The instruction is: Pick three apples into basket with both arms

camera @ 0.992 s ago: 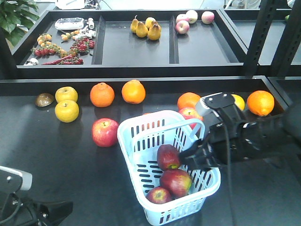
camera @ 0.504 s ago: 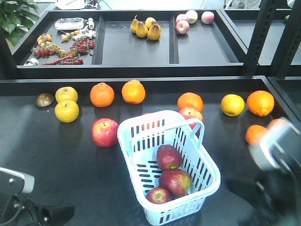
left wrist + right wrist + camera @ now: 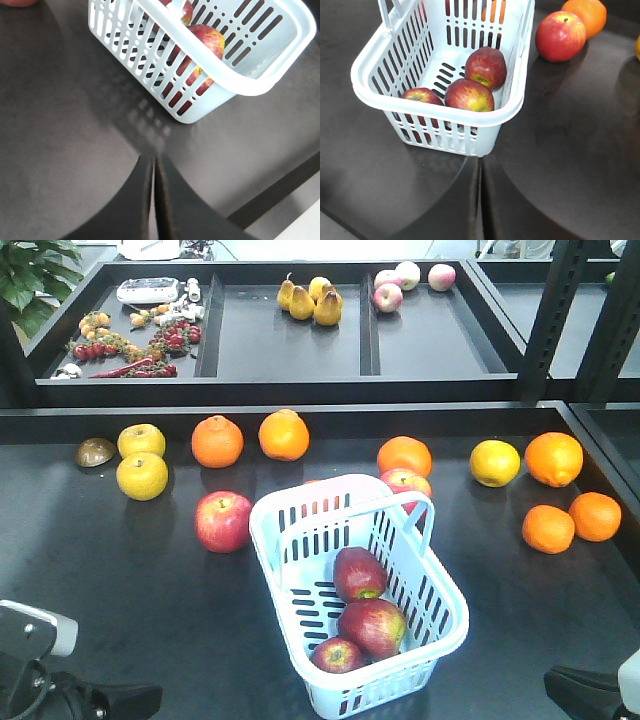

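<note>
The light blue basket [image 3: 290, 510] stands at the table's middle front and holds three red apples: one [image 3: 358, 573], one [image 3: 373, 627] and one [image 3: 337, 654]. They also show in the right wrist view [image 3: 485, 66], [image 3: 469, 95], [image 3: 420, 95], inside the basket [image 3: 370, 85]. The left wrist view shows the basket [image 3: 260, 82] with an apple [image 3: 207, 40] behind its slots. My left gripper [image 3: 154, 162] is shut and empty, pulled back at the front left [image 3: 135, 700]. My right gripper [image 3: 481, 162] is shut and empty, at the front right corner [image 3: 580, 685].
Two more red apples lie on the table, one left of the basket [image 3: 223, 521], one behind it [image 3: 403, 481]. Oranges [image 3: 217, 440], [image 3: 553, 457], [image 3: 548, 528] and yellow fruit [image 3: 142, 476] lie around. A raised shelf [image 3: 290, 385] with pears and peaches stands behind.
My right arm has let go of an apple in the basket and pulled back right to the front right corner. The oranges at the right are uncovered. The left arm has barely moved.
</note>
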Controlling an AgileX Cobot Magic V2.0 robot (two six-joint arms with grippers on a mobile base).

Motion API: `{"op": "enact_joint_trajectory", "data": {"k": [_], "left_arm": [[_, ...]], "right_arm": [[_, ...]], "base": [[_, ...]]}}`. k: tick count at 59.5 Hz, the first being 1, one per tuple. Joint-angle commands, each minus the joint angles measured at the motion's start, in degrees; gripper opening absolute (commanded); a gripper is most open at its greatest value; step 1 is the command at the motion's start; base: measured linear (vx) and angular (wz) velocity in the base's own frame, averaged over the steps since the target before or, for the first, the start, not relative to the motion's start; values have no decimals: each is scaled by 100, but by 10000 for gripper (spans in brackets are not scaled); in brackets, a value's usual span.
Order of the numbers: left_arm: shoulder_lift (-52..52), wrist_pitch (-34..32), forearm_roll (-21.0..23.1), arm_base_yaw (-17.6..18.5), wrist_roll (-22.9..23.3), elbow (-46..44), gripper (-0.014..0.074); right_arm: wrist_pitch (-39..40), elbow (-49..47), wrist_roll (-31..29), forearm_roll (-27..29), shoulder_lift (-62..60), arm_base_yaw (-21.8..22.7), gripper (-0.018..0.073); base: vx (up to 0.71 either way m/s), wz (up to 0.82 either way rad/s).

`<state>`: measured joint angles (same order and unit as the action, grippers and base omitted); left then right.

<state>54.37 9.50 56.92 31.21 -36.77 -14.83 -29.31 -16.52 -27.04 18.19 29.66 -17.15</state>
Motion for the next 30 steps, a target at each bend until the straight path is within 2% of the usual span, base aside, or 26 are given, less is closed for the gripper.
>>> {"op": "enact_joint_trajectory", "data": {"k": [1,30], "left_arm": [[-48,-123,75,28,24,-94,-6],[-48,-118,75,28,24,-94,-6]], "right_arm": [[265,-153,-17,15,21,17,-6],[259,-153,-17,20,21,17,-6]], "base": [[0,0],[0,0]]}}
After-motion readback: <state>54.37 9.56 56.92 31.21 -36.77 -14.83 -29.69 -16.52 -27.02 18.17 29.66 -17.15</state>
